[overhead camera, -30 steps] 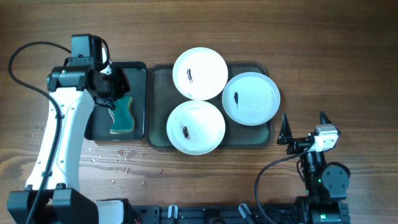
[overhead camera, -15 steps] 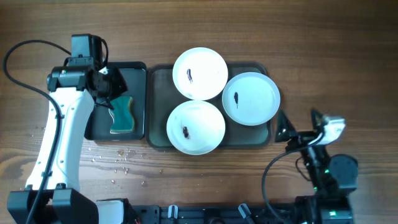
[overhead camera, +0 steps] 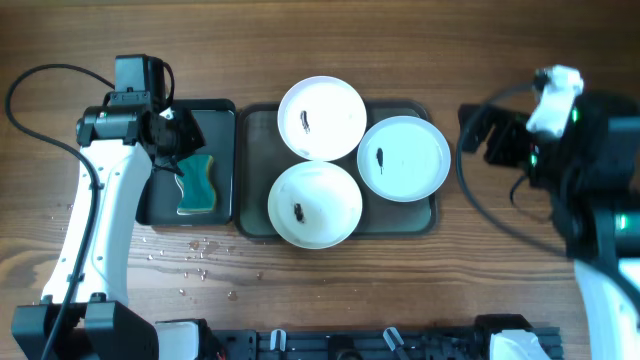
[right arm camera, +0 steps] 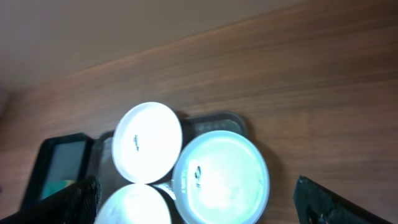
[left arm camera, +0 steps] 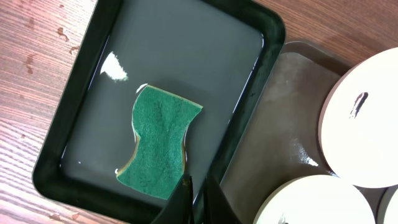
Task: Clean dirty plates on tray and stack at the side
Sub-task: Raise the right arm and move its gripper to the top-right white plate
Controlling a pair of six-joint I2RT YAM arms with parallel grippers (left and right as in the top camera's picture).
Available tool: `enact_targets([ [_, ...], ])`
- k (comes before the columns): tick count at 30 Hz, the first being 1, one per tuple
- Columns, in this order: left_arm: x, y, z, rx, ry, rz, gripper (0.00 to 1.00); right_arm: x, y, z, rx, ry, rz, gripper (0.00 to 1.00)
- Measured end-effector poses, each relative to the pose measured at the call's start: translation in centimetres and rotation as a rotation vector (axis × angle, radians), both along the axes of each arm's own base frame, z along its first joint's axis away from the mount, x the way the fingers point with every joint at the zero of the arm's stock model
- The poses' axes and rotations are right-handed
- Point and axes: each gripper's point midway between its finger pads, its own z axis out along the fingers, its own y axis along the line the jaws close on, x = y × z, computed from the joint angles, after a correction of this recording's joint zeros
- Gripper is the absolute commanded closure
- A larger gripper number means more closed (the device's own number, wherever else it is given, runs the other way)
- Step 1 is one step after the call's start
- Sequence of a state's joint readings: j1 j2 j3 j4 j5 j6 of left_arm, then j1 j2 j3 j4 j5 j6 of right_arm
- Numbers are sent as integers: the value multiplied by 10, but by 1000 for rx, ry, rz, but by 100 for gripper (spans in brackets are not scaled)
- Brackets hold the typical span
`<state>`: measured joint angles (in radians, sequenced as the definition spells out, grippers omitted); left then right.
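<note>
My left pincer (left arm camera: 191, 198) closed, empty, hovering above edge of green wavy sponge (left arm camera: 158, 146) in narrow black glossy water tray (left arm camera: 186, 56). Right pincer (right arm camera: 196, 186) gaping, empty. Three round white smeared plates (overhead camera: 321, 118) sitting on large grey-green rectangular tray (overhead camera: 255, 130). Judging: am fetching sponge; next needing jaws opening, descending.

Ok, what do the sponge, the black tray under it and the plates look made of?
The sponge: coarse matte green scouring fibre on yellowish foam. The black tray: probably plastic, glossy with bright reflections. The plates: smooth white, ceramic or melamine; cannot tell which.
</note>
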<state>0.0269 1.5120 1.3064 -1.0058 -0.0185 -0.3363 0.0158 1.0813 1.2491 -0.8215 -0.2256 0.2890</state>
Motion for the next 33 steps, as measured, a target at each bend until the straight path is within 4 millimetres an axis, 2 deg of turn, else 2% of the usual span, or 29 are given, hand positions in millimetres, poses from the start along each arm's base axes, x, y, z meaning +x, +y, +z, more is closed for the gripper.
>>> enact_targets([
  [2, 0, 0, 0, 0, 0, 0, 96, 10, 8, -1, 35, 24, 35, 4],
  [4, 0, 0, 0, 0, 1, 0, 96, 14, 22, -8, 94, 63, 96, 19],
  [8, 0, 0, 0, -1, 1, 2, 96, 19, 46, -29, 170, 154, 177, 34],
  [12, 0, 0, 0, -3, 1, 7, 96, 19, 79, -61, 153, 270, 248, 36],
  [13, 0, 0, 0, -3, 1, 7, 96, 18, 82, -63, 150, 276, 252, 36],
  [14, 0, 0, 0, -3, 1, 7, 96, 18, 98, -81, 107, 322, 281, 36],
  [18, 0, 0, 0, -3, 1, 7, 96, 27, 120, -112, -18, 353, 291, 37],
  [26, 0, 0, 0, -3, 0, 7, 95, 67, 122, -159, -153, 342, 227, 37],
  [30, 0, 0, 0, -3, 0, 7, 94, 82, 124, -184, -209, 341, 254, 37],
  [33, 0, 0, 0, -3, 0, 7, 93, 91, 125, -196, -238, 331, 274, 44],
])
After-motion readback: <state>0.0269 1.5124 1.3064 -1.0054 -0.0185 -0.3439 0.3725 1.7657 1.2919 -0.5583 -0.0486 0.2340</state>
